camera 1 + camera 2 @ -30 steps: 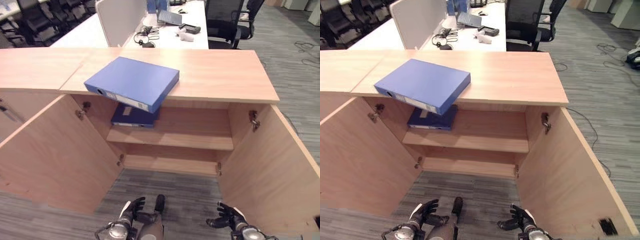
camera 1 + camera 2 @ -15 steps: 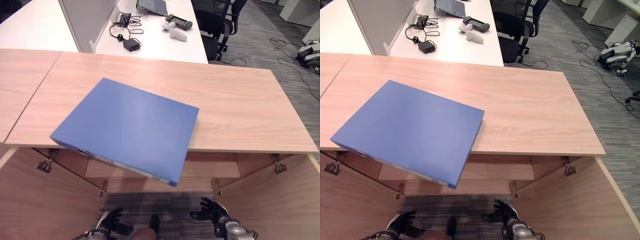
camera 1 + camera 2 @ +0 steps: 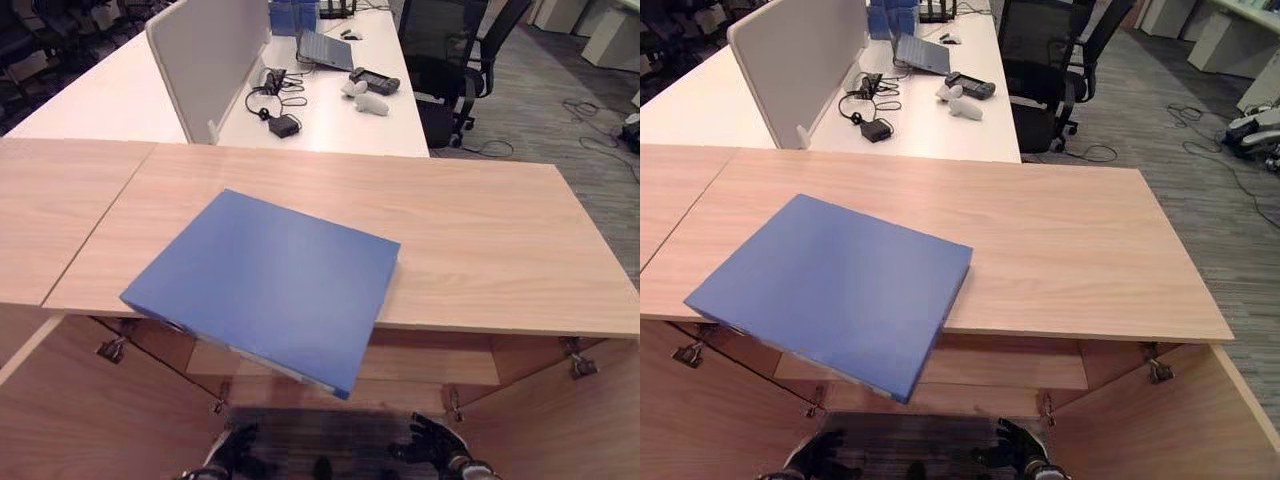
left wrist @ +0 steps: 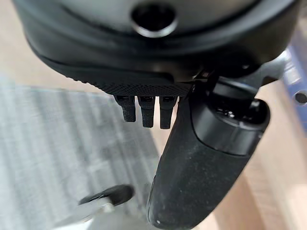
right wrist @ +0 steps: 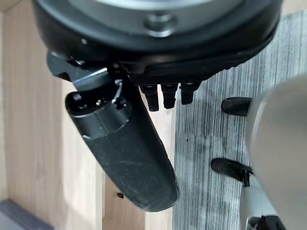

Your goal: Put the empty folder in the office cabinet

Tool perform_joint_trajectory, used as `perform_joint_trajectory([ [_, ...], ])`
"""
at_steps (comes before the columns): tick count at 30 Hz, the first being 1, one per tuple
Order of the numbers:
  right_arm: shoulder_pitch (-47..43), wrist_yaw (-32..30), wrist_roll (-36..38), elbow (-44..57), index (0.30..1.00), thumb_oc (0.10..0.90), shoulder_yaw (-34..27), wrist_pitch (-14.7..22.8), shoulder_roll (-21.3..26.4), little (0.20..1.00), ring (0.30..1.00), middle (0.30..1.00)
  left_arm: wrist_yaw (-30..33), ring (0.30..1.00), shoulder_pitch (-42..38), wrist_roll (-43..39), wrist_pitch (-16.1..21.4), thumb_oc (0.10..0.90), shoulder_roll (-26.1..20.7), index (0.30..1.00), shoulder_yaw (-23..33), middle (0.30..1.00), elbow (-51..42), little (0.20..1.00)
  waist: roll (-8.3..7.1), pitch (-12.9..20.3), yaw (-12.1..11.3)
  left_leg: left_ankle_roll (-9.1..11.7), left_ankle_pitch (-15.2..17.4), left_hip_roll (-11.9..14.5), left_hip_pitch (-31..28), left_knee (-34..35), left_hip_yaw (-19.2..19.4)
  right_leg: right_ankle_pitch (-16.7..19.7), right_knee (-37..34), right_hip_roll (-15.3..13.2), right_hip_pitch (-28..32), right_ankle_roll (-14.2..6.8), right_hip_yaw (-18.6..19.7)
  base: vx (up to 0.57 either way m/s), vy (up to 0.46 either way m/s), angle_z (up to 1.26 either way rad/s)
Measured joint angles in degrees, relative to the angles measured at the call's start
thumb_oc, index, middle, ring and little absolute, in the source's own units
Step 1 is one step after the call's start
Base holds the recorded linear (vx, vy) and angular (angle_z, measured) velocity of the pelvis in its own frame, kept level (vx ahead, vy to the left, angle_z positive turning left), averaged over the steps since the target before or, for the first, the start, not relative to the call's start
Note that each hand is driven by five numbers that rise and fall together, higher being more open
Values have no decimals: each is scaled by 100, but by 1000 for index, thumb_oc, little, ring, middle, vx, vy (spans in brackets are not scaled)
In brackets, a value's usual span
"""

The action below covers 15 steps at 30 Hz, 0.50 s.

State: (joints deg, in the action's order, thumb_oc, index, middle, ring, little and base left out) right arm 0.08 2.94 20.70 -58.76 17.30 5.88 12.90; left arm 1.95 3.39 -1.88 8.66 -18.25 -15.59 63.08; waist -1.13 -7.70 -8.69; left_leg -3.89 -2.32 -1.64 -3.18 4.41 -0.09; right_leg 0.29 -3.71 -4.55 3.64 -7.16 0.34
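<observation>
A blue folder (image 3: 265, 280) lies flat on the wooden cabinet top (image 3: 480, 240), its near corner overhanging the front edge above the open cabinet. My left hand (image 3: 232, 455) and right hand (image 3: 430, 450) hang low in front of the cabinet, well below the folder and apart from it. The left hand (image 4: 201, 158) and the right hand (image 5: 124, 148) both have relaxed fingers with nothing in them. The cabinet's two doors stand open, the left door (image 3: 60, 420) and the right door (image 3: 560, 430) swung outward. A shelf edge (image 3: 1010, 365) shows under the top.
Behind the cabinet stands a white desk (image 3: 120, 95) with a grey divider panel (image 3: 205, 55), a laptop (image 3: 325, 50), cables and small devices. A black office chair (image 3: 450, 50) is at the back right. Grey carpet lies below and to the right.
The whole picture has shifted: the camera now looks from closer and higher onto the cabinet top, hiding the shelves inside. The folder lies as before. Both hands remain low and empty.
</observation>
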Motion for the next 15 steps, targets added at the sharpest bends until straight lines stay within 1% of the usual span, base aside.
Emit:
perform_joint_trajectory([
  [1,-5,-1,0,3,900,800,1,0,38,900,900,900,-1,900,4,0,-2,800,19,900,-1,900,4,900,9,-4,-28,72,-5,46,7,9,3,111,-181,51,62,99,2,-111,-139,-1],
  [2,-1,-5,-2,3,900,800,2,0,76,900,900,900,-3,900,5,1,-2,800,47,900,4,900,5,900,15,-8,-82,198,-2,93,3,11,-1,156,-181,107,70,299,-10,-122,-141,0],
  [5,-25,-11,-22,4,900,800,2,5,153,900,900,900,24,900,11,-1,5,800,110,900,75,900,51,900,75,-10,-114,398,-60,271,18,-15,-33,197,-182,288,84,456,-94,-129,-153,5],
  [6,-25,-18,-23,4,900,800,2,8,170,900,900,900,28,900,-5,-2,5,800,133,900,117,900,87,900,94,-20,-125,434,-72,314,19,-26,-34,208,-181,329,84,473,-95,-116,-169,2],
  [7,-22,-31,-23,7,900,800,2,10,191,900,900,900,28,900,-4,-4,3,800,147,900,140,900,120,900,126,-27,-130,560,-37,390,56,-82,-41,211,-181,403,81,604,-95,-62,-137,1],
  [8,-7,-31,-23,7,900,800,11,11,215,900,900,900,27,900,9,-4,4,800,158,900,139,900,123,900,167,-26,-133,603,-11,428,78,-98,-73,220,-181,448,89,622,-106,-112,-136,9],
  [9,11,-37,-23,7,900,800,9,11,229,900,900,900,25,900,0,-4,3,800,163,900,138,900,119,900,175,-31,-105,652,-12,441,102,-117,-119,216,-181,465,87,643,-158,-172,-103,30],
  [10,65,-37,-23,5,900,800,9,9,276,900,900,900,18,900,-7,-3,3,800,175,900,121,900,122,900,230,-44,-93,721,-62,496,151,-130,-155,237,-178,504,94,727,-250,-172,-102,34],
  [13,96,-41,-22,4,900,800,10,12,422,900,900,900,36,900,-109,-15,13,800,276,900,130,900,124,900,383,-185,-121,867,-97,552,285,-287,-252,277,-173,576,84,793,-335,-205,-52,23],
  [14,101,-41,-21,3,900,800,10,12,479,900,900,900,35,900,-124,-16,11,800,312,900,128,900,165,900,446,-220,-103,886,-104,556,335,-333,-315,277,-175,583,79,795,-390,-292,-31,23],
  [15,99,-42,-21,-5,900,800,10,10,576,900,900,900,38,900,-194,-17,10,800,362,900,124,900,182,900,521,-301,-86,959,-117,568,362,-366,-309,343,-155,576,77,894,-441,-225,-21,20],
])
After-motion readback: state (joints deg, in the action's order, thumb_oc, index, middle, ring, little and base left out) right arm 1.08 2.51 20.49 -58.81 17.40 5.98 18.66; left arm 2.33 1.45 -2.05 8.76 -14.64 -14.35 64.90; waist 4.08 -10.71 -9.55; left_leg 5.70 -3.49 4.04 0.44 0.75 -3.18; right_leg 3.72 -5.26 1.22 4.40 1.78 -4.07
